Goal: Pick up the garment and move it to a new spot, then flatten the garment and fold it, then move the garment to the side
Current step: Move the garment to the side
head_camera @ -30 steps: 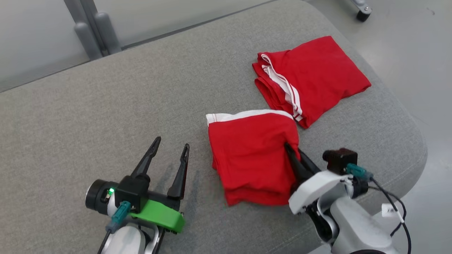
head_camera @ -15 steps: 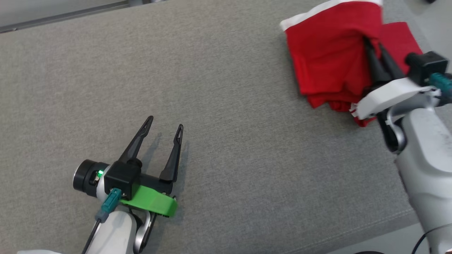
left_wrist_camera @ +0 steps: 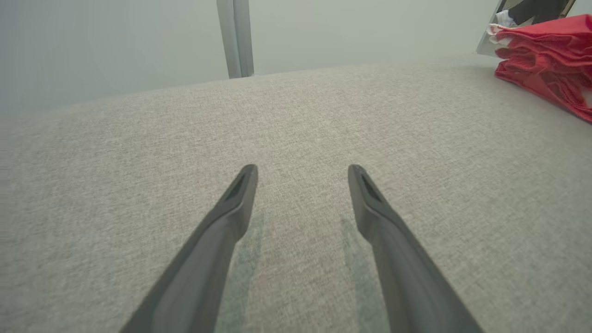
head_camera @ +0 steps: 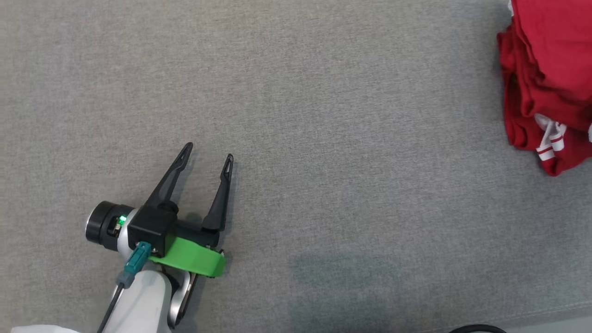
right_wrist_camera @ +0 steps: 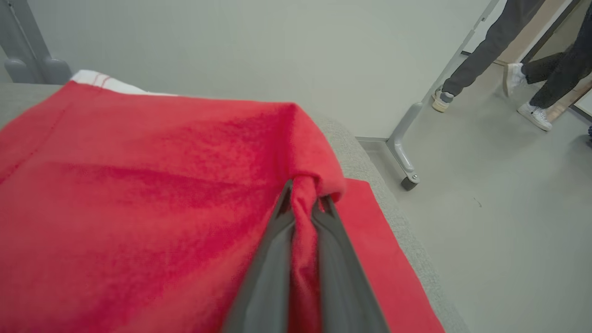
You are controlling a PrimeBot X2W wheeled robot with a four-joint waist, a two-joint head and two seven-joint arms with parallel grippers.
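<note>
The garment [right_wrist_camera: 138, 185] is red cloth with a white band at its far edge. My right gripper [right_wrist_camera: 305, 192] is shut on a pinched fold of it and holds it over a second folded red garment [right_wrist_camera: 370, 236]. In the head view the held garment [head_camera: 559, 41] sits at the right edge, above the crumpled, white-striped folds of the other one [head_camera: 532, 125]. My left gripper [head_camera: 208, 151] rests low over the grey cushion at the lower left, open with nothing between its fingers. In the left wrist view the left gripper [left_wrist_camera: 303, 169] points across bare cushion, with the red pile [left_wrist_camera: 545, 60] at the upper right.
The grey cushion [head_camera: 323, 115] spreads wide between my left gripper and the red pile; its front seam [head_camera: 555, 309] runs along the lower right. Beyond the cushion's end are bare floor, a wheeled frame leg [right_wrist_camera: 402, 152] and people's legs [right_wrist_camera: 490, 41]. A grey post [left_wrist_camera: 236, 37] stands behind.
The head camera has swung left and down. The right gripper has carried the garment rightward over the other red garment. The left gripper has stayed open and moved lower.
</note>
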